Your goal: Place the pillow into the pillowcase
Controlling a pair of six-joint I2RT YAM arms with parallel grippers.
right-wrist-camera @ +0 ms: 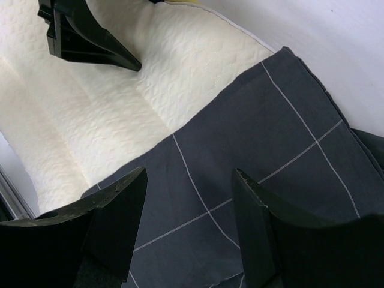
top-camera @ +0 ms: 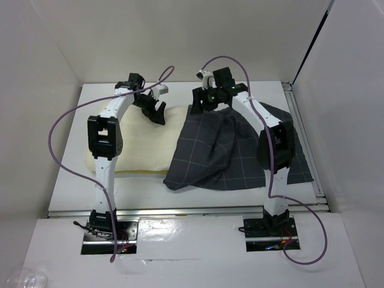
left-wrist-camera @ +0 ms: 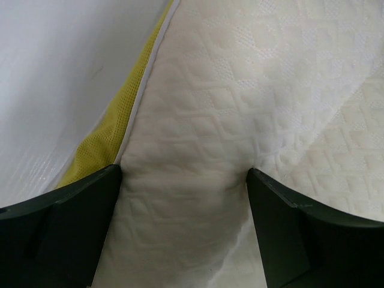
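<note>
White desk [top-camera: 180, 203]: pillowcase [top-camera: 225, 157] overlaps pillow's [top-camera: 141, 147] right end; right hand [top-camera: 207, 102] nearer, open above it; left hand [top-camera: 154, 112] open over pillow.

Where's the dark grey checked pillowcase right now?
Top view: the charcoal-grey grid-patterned cloth pillowcase lies crumpled right of centre, its left edge overlapping the cream quilted pillow.

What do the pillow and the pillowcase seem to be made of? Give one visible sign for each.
Pillow: probably a soft quilted knit, matt cream; embossed diamond texture, with a yellow mesh edge. Pillowcase: seemingly thin woven cloth, matt charcoal with pale grid lines; it folds and drapes.
</note>
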